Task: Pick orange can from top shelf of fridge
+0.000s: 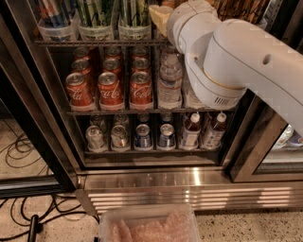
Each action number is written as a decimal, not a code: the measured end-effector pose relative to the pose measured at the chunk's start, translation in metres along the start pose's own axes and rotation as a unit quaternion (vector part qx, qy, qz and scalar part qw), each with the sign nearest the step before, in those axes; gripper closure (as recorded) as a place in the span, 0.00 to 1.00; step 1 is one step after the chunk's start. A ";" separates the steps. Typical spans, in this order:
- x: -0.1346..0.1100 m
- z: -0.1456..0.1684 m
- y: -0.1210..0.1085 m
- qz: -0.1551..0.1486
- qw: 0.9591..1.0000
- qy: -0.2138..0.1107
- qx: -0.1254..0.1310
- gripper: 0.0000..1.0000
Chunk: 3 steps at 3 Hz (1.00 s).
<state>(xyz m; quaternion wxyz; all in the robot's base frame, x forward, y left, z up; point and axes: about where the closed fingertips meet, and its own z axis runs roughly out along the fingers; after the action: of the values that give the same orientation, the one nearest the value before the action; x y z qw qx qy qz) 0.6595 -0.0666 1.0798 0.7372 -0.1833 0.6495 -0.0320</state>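
Observation:
The fridge [189, 184] fills the camera view, with its ribbed steel base at the bottom. The top shelf [94, 42] is a wire rack holding clear trays of green-striped cans [97, 14]. Orange-gold cans with dark marks [241, 9] show at the top right, mostly hidden behind my white arm [236, 56]. The arm reaches up to the top shelf. Only a beige part of my gripper [158, 16] shows at the top edge, just left of the orange cans.
Red Coca-Cola cans [111, 87] and water bottles [169, 80] stand on the middle rack. Small cans [118, 137] and bottles [191, 130] are on the lowest rack. A clear plastic bin [149, 224] sits on the floor in front. Cables [28, 217] lie at the left.

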 end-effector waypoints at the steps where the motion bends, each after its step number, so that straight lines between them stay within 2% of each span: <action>1: 0.000 0.000 0.000 0.000 1.000 0.000 0.000 0.60; 2: 0.000 0.000 0.000 0.000 1.000 0.000 0.000 0.83; 3: 0.000 0.000 0.000 0.000 1.000 0.000 0.000 1.00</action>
<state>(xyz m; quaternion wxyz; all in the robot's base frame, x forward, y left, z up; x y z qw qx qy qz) 0.6595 -0.0665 1.0799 0.7373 -0.1833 0.6495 -0.0320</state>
